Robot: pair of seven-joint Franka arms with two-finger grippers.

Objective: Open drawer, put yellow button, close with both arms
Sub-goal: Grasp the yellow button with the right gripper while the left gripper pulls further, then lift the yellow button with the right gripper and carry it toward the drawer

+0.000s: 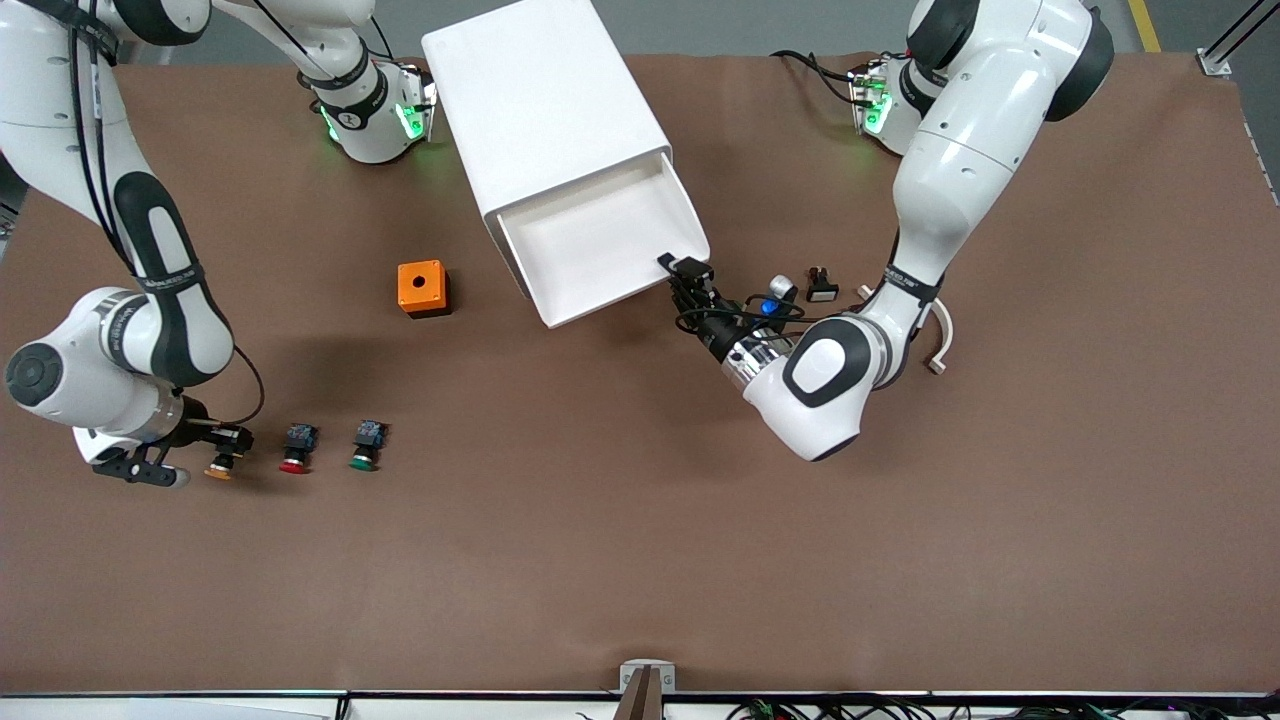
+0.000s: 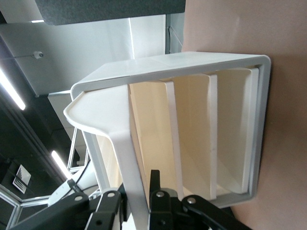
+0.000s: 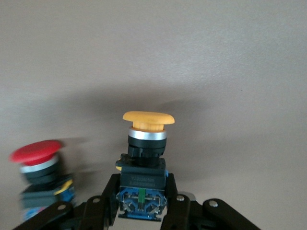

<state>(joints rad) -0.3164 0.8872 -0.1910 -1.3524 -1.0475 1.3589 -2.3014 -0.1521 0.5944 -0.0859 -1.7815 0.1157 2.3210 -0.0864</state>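
The yellow button (image 1: 220,467) is in a row of buttons toward the right arm's end of the table. My right gripper (image 1: 233,443) is shut on its blue rear block. In the right wrist view the yellow button (image 3: 146,139) points away from my right gripper (image 3: 142,188), cap outward, low over the table. The white drawer (image 1: 590,250) stands pulled out of its cabinet (image 1: 540,110), and nothing lies inside it. My left gripper (image 1: 678,271) is shut on the corner of its front lip. The left wrist view shows my left gripper (image 2: 136,188) pinching the drawer (image 2: 120,139) by that lip.
A red button (image 1: 296,449) and a green button (image 1: 366,446) lie beside the yellow one; the red button (image 3: 36,160) is close to my right gripper. An orange box with a hole (image 1: 422,288) sits near the drawer. Small parts (image 1: 821,287) lie by the left arm.
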